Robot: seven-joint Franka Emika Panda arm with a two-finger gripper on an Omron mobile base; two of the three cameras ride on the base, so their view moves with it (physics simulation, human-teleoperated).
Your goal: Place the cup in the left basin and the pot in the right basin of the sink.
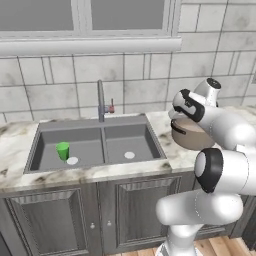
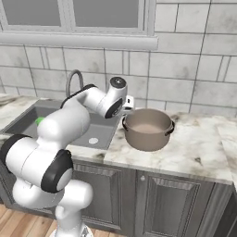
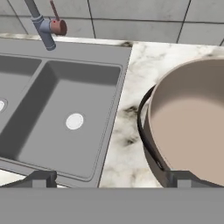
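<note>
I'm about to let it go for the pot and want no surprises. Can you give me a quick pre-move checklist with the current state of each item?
1. Cup upright in the left basin: ok.
2. Right basin free for the pot: ok.
3. Pot upright on the counter, beside the sink: ok.
4. Gripper open: ok.
5. Fingers straddling the pot's near handle: cannot tell.
6. Faucet clear of the route: ok.
</note>
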